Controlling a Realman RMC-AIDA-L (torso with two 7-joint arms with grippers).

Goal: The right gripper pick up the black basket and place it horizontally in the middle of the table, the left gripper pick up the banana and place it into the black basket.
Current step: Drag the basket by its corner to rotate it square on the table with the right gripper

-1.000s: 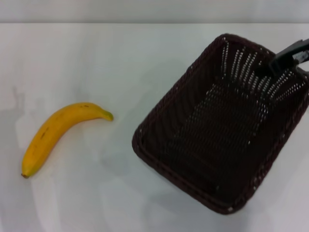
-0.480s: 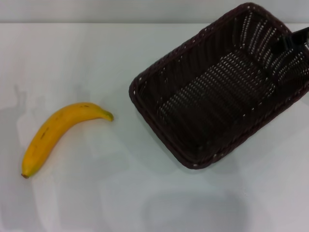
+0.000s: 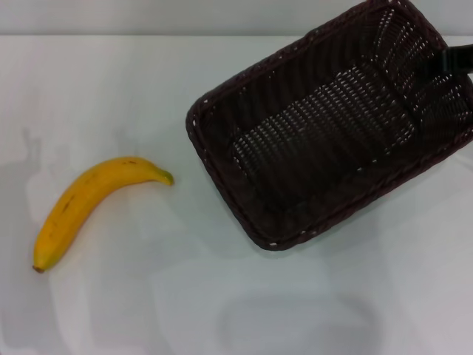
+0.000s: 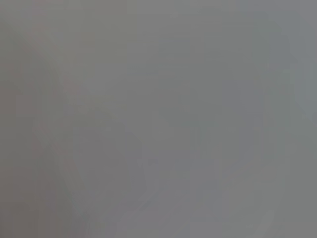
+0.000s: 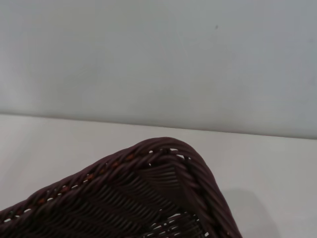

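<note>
Basket (image 3: 325,133) in right gripper (image 3: 452,61)

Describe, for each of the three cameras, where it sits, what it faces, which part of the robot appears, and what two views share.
Head view: on the robot's head, looking down at the table, the banana and the black basket; the right claw shows at the basket's far end.
Left wrist view: on the left arm; only featureless grey, no robot part.
Right wrist view: on the right arm, facing a basket corner and the wall; no fingers visible.
Shared: head and right wrist views both show the basket.
</note>
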